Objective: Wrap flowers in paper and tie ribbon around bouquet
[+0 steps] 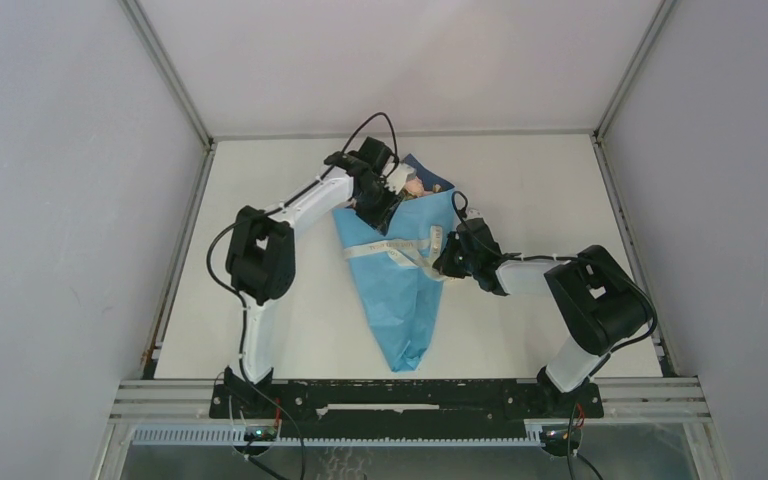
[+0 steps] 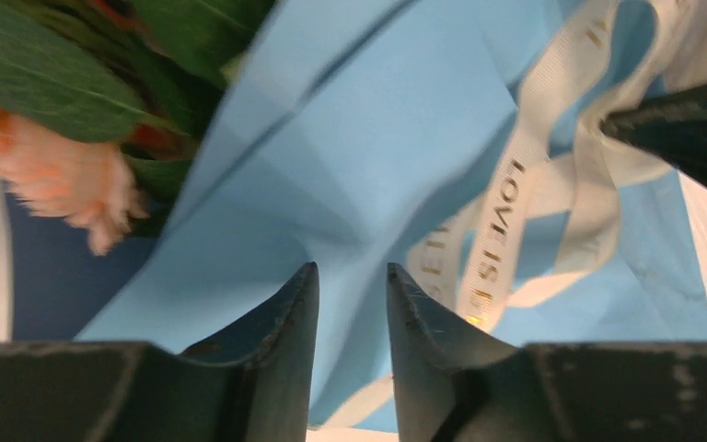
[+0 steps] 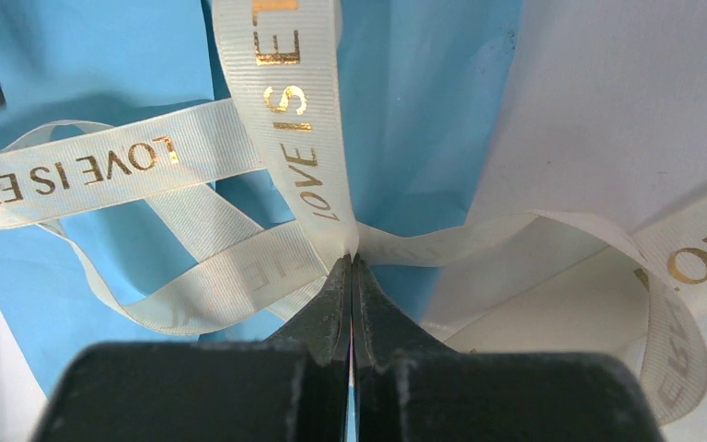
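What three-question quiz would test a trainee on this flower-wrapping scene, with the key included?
1. True or false: the right arm's jaws are shut on the cream-white lettered fabric ribbon.
2. The narrow tip of the slim blue paper cone bouquet points toward: A) the near edge of the white table; B) the far edge; C) the left wall.
3. Fill in: the left arm's jaws are at the cone's ____ end, by the pale pink blooms.

Key: 1 true; 2 A; 3 wide.
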### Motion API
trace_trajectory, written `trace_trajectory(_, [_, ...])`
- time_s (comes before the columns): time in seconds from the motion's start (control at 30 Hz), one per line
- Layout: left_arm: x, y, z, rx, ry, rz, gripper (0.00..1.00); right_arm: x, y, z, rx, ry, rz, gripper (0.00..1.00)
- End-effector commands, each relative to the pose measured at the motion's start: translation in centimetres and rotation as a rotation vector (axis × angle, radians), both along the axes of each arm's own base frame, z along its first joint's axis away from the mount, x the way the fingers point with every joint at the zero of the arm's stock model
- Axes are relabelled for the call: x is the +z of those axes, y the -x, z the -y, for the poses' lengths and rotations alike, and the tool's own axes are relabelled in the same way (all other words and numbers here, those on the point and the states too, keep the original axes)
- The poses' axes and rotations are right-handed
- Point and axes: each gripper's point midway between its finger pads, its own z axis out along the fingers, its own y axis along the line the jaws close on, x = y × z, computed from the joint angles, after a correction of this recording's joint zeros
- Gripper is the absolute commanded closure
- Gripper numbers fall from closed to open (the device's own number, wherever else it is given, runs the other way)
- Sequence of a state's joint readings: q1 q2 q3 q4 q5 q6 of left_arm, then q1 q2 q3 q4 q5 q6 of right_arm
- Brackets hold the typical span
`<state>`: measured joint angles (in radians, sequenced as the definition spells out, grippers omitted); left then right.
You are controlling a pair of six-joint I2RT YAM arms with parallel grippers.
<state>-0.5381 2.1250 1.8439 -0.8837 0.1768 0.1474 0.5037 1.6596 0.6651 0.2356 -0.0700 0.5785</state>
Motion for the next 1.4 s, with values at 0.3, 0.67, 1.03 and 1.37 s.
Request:
trace_trajectory(0.3, [-0.7,5.2,2.9,-0.114,0.115,-0.162,0.49,-3.1,2.2,2.0,-0.007,0.101,-0.107,1.0])
trace_trajectory(0.67, [1.1,7.6,5.3,-0.211,0.201,-0.182,0.39,-3.2,2.3,2.3,-0.006,0.113,-0.112,1.0])
trace_trajectory(1.03, [-1.4,6.9,4.5,-0.171,0.101,-0.17,0.98,-2.9,2.3,2.5,-0.012,0.113,-0.105,1.0])
trace_trajectory(1.37, [6.6,3.1,0.3,-0.08,0.143,0.165,1.0,-4.0,2.4,3.8,-0.028,0.118,-0.152,1.0])
